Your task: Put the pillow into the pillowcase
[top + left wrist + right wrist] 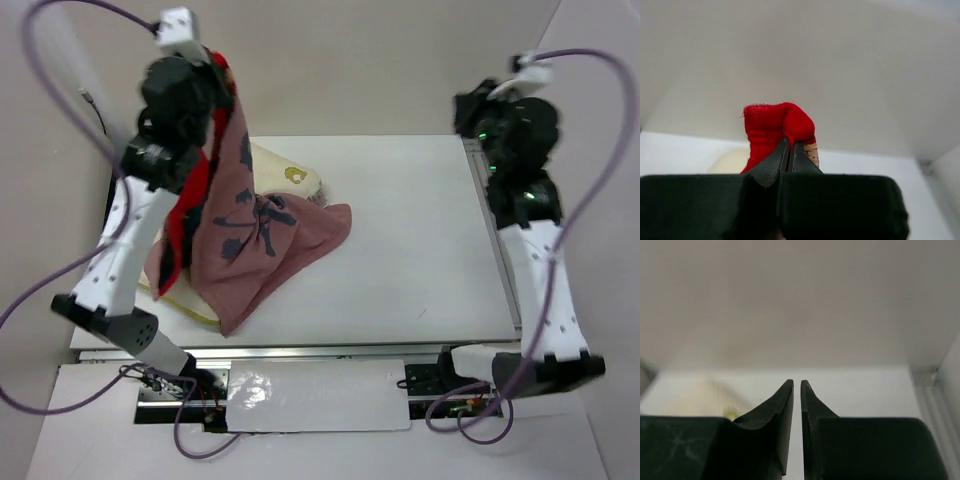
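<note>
Left claw (791, 144): clamped tight on a bunched fold of the pillowcase (774, 122). Red cloth bulges out above the tips, and there is no gap between the fingers apart from the pinched fabric. A sliver of patterned tan cloth shows just right of the tips.

Right claw (796, 385): tips all but together with only a thin slit between them. It holds nothing and touches nothing. It's raised over the far right edge of the counter (420, 230), well apart from the cloth.

In the top view the pillowcase (250, 220) hangs from the raised left claw at far left and fans out wider as it drops to the counter. Its long axis runs from the pinch point down and toward the near side, with the lower end spread to the right on the counter. The dusty pink-red side with dark calligraphy marks faces the camera. Bright red shows along the left edge next to the arm.

The pillow (292, 176) lies flat on the left half of the counter, mostly under the draped case and not inside it. Its long axis runs diagonally, near-left to far-right. The far corner with the yellow logo sticks out past the cloth, and a cream edge shows at near left under the hem.
</note>
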You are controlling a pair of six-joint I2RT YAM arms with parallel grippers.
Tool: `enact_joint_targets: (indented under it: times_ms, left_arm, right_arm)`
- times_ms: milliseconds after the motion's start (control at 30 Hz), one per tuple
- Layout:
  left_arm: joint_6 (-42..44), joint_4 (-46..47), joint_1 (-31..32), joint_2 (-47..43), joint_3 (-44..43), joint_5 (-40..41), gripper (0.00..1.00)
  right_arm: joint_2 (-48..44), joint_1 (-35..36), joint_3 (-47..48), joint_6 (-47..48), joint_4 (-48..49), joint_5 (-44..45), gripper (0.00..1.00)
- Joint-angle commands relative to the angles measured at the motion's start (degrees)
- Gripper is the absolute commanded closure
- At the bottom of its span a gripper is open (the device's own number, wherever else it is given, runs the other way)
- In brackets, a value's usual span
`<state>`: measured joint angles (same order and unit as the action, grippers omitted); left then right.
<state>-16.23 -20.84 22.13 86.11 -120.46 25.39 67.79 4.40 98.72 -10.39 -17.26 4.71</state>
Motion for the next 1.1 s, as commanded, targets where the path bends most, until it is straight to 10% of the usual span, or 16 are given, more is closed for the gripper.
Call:
enact_joint_targets:
  times_ms: [0,267,367,400,700,1067]
  left_arm:
    - [1.6,6.0,-0.9,2.7,5.9,-4.5,1.0]
    - [5.1,7.1,2.6,17.3,7.5,-27.1,0.99]
    - [6.2,1.6,4.8,21.3,2.9,-27.7,0.5]
    - [6.2,0.6,5.5,21.3,2.9,-26.8,0.0]
    - [-22.0,-19.9,3.5,-7.8,28.3,8.0,0.0]
    - [-48.2,-42.0,-13.5,-34.2,62.4,-2.1,0.0]
  right_arm:
    - [4.4,2.1,-11.9,4.0,1.2,-20.9,0.81]
    - [12.2,9.4,-16.3,5.7,1.2,-14.4,0.65]
    - [14.7,11.9,-15.7,8.0,0.1,-14.9,0.44]
    - [15.3,12.6,-15.7,8.8,0.1,-14.9,0.37]
    - [20.7,18.4,-15.7,7.4,1.9,-14.7,0.04]
    - [38.3,26.3,-9.2,25.7,6.7,-14.5,0.01]
